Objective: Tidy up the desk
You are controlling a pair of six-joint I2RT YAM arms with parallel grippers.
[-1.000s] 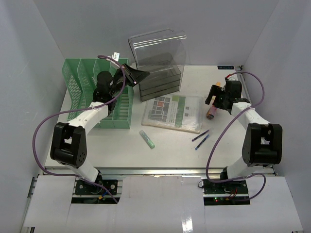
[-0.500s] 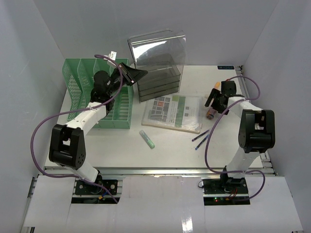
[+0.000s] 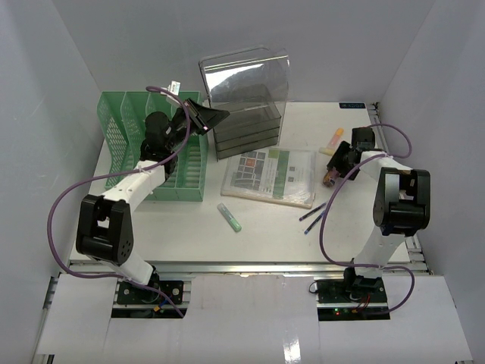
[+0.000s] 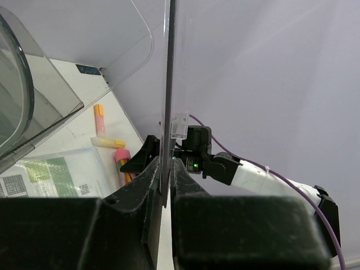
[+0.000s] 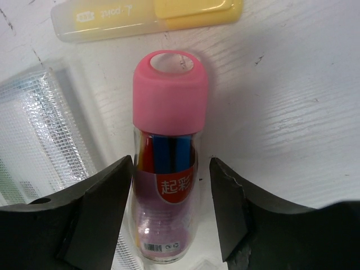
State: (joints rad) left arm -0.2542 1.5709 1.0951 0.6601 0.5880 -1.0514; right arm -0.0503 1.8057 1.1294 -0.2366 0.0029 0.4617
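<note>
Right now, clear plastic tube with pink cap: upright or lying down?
Lying down: right wrist view shows the clear plastic tube flat on its side on the white desk, pink cap toward the yellow highlighter.

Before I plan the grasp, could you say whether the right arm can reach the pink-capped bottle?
Probably yes: the right gripper has its jaws open either side of the pink-capped bottle on the desk, nothing between; the yellow highlighter lies beyond its cap.
</note>
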